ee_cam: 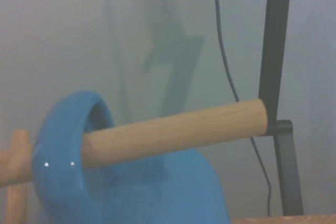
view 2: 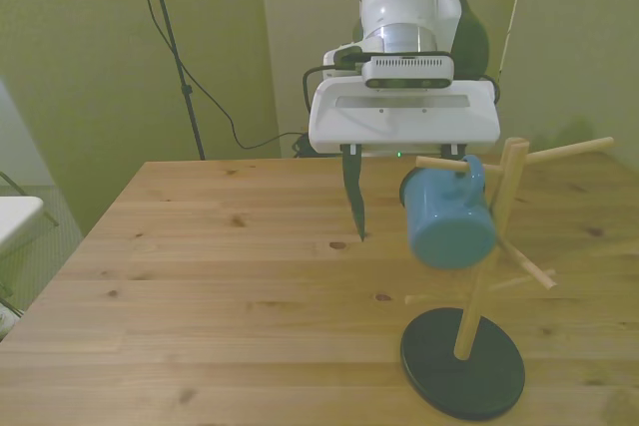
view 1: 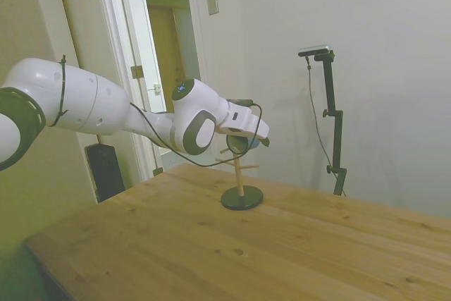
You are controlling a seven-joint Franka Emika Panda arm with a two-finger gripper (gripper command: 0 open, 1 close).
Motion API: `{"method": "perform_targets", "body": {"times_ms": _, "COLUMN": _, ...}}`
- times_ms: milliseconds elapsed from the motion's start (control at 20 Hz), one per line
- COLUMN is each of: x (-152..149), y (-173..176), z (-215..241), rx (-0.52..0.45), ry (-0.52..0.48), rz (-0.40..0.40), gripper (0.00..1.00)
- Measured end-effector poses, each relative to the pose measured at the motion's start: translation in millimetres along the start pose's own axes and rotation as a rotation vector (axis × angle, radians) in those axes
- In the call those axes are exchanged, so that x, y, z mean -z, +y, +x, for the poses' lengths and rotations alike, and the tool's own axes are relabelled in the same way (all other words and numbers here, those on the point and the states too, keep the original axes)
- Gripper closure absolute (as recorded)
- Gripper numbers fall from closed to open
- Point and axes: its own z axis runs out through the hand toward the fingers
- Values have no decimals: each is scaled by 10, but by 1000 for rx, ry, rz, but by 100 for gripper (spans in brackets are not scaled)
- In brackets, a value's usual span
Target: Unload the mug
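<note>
The blue mug (view 2: 449, 218) hangs by its loop handle on an upper peg of a wooden mug tree (view 2: 486, 256) with a black round base, at the front view's right. My gripper (view 2: 407, 197) is open and level with the mug. One dark finger (view 2: 351, 192) stands clear of the mug on the front view's left. The other finger is hidden behind the mug. In the side view the gripper (view 1: 255, 139) reaches the top of the mug tree (view 1: 240, 174), with the mug (view 1: 238, 144) dark beneath it. Close up in the wrist view, the blue handle (ee_cam: 63, 150) loops around the peg (ee_cam: 173, 132).
The tree stands on a wooden table (view 2: 200, 276), near the edge closest to the front camera. More bare pegs (view 2: 559, 152) stick out from the post toward the front view's right. A wall and a doorway (view 1: 165, 47) lie behind the arm.
</note>
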Motion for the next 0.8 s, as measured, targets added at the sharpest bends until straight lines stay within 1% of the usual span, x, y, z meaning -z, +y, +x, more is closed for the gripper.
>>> {"method": "perform_targets", "body": {"times_ms": 350, "x": 19, "y": 6, "z": 6, "rx": 12, "ry": -11, "rz": 14, "gripper": 100}}
{"method": "perform_targets", "body": {"times_ms": 800, "x": 145, "y": -17, "z": -25, "rx": 33, "ry": -18, "rz": 26, "gripper": 100}}
